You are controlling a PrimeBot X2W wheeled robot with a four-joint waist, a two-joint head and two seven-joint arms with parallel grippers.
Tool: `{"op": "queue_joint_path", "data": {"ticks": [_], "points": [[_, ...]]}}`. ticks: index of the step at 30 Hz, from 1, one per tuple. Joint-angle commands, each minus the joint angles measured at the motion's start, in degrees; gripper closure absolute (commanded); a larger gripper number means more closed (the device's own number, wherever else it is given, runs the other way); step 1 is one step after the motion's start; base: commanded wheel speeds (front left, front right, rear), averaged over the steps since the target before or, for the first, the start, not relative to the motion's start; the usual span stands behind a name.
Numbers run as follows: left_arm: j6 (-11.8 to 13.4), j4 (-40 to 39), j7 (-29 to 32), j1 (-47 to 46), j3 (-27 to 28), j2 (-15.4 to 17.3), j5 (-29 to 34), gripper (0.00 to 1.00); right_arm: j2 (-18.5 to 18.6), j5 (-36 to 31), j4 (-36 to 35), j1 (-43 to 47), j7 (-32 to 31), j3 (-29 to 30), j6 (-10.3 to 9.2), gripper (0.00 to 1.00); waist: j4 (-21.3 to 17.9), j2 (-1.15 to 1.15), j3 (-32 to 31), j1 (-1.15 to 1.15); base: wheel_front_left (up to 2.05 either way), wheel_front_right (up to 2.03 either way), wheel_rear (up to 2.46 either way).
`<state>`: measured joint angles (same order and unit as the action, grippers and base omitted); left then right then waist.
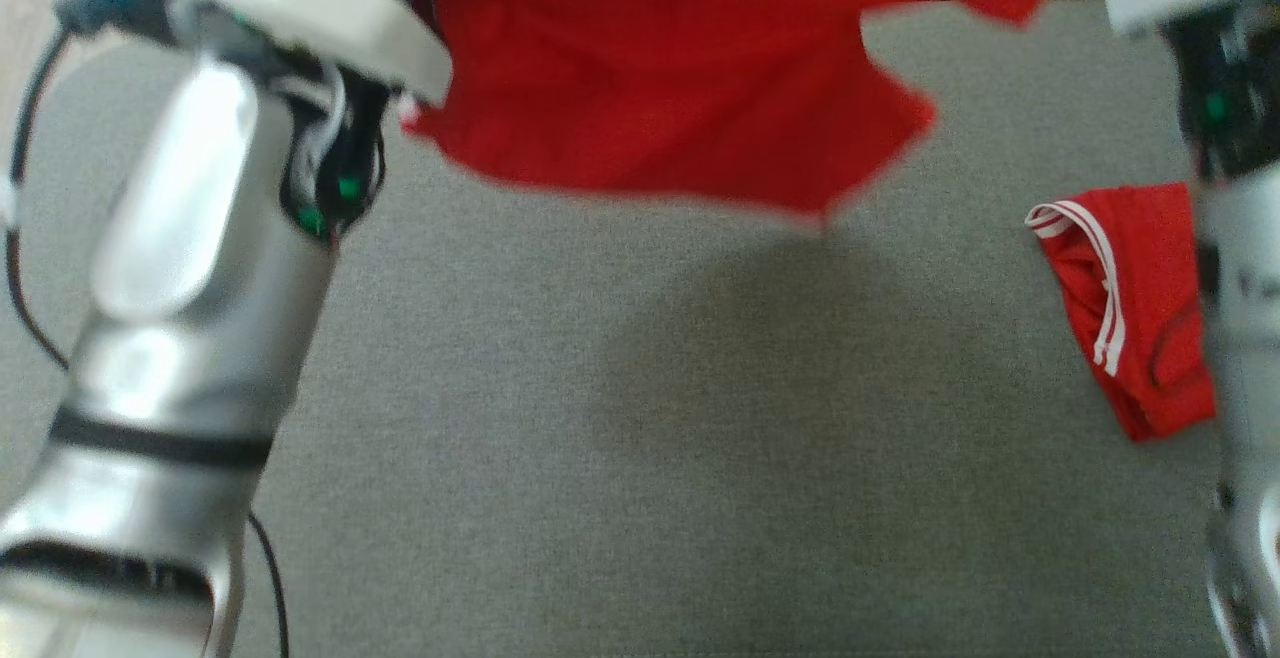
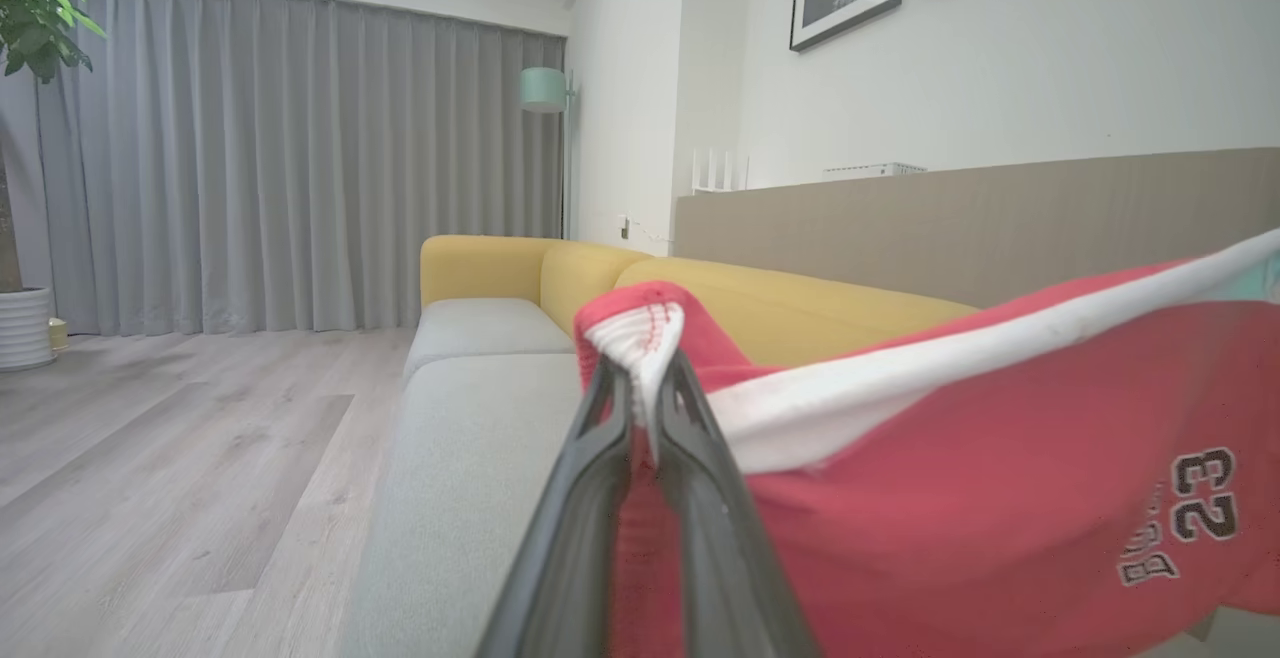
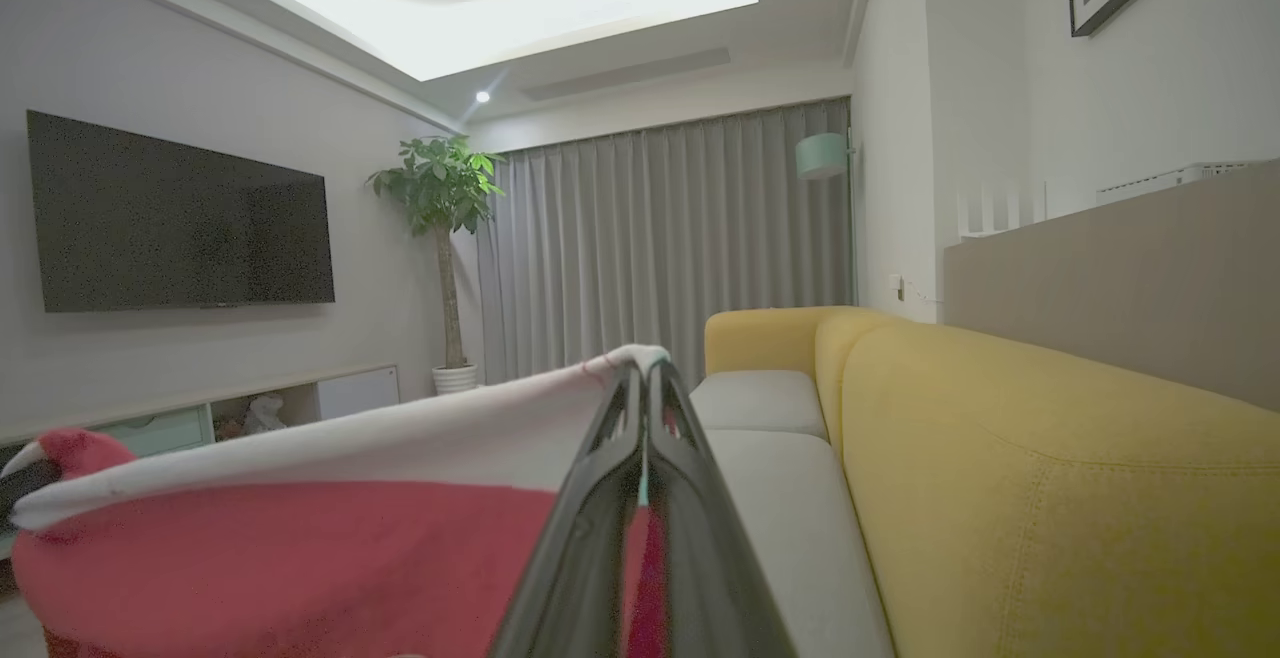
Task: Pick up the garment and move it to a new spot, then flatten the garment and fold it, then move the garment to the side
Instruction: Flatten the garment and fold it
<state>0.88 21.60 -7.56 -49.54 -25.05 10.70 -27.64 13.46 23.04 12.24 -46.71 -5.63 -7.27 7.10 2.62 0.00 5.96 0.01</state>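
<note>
Grey sofa seat [image 1: 600, 458] lies under both arms. Closest, the left hand [image 2: 645, 403] is pinched tight on the white band of the red garment [image 2: 960, 498], and the right hand [image 3: 645, 383] is clamped fully on the same band at its other end. The garment hangs stretched between them above the seat. Beside the right arm a striped red piece [image 1: 1130, 318] lies on the seat. Beyond stand the yellow backrest [image 3: 1050, 478] and grey curtains [image 2: 300, 168].

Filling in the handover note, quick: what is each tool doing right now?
Left tool: shut on the red garment, at its upper edge.
Right tool: shut on the same garment's upper edge.
</note>
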Motion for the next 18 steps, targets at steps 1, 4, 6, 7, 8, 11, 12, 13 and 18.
{"op": "queue_joint_path", "data": {"ticks": [1, 4, 6, 7, 8, 11, 12, 13, 18], "points": [[-1.34, 3.61, -2.52, -6.95, 2.86, 0.54, -0.96, 1.0, -1.3, 1.0, 2.93, -6.66, 2.39, -1.75, 0.39, 1.0, -0.13, 0.0, 0.83, -0.01, 0.0, 0.0, 0.0], [-2.91, 12.84, -5.39, -12.35, 3.45, -1.03, -0.96, 1.0, -2.96, 1.84, 11.89, -13.2, 6.18, -4.34, 0.39, 1.0, -0.43, 0.0, 0.97, -0.01, 0.0, 0.0, 0.0], [-3.23, 18.5, -6.5, -15.19, 4.11, -1.91, -0.8, 1.0, -4.28, 2.43, 17.72, -16.68, 8.1, -6.57, 0.39, 1.0, -0.71, 0.0, 1.18, -0.01, 0.0, 0.0, 0.0], [-3.4, 21.28, -6.79, -16.07, 4.36, -2.36, -0.79, 1.0, -4.99, 2.79, 20.53, -17.92, 8.75, -7.9, 0.39, 1.0, -0.85, 0.0, 1.28, -0.01, 0.0, 0.0, 0.0], [-3.59, 23.97, -6.99, -16.65, 4.47, -2.72, -0.72, 1.0, -5.68, 3.16, 23.24, -18.87, 9.26, -9.26, 0.39, 1.0, -1.03, 0.0, 1.39, -0.01, 0.0, 0.0, 0.0], [-4.43, 32.01, -7.22, -16.83, 4.58, -3.96, -1.24, 1.0, -7.34, 4.19, 30.84, -20.46, 10.07, -13.4, 0.39, 1.0, -1.39, 0.0, 2.35, -0.01, 0.0, 0.0, 0.0], [-4.62, 34.42, -7.26, -16.62, 4.6, -4.4, -1.51, 1.0, -7.81, 4.56, 33.1, -20.55, 10.24, -14.8, 0.39, 1.0, -1.46, 0.0, 2.78, -0.01, 0.0, 0.0, 0.0], [-4.67, 36.69, -7.29, -16.21, 4.53, -4.82, -1.64, 1.0, -8.26, 5.11, 35.14, -20.43, 10.38, -16.16, 0.39, 1.0, -1.46, 0.0, 3.22, -0.01, 0.0, 0.0, 0.0], [-5.62, 44.72, -7.38, -12.69, 3.93, -6.45, -2.49, 1.0, -9.64, 8.42, 41.99, -17.12, 11.35, -22.4, 0.39, 1.0, -1.49, 0.0, 5.68, -0.01, 0.0, 0.0, 0.0]]}}
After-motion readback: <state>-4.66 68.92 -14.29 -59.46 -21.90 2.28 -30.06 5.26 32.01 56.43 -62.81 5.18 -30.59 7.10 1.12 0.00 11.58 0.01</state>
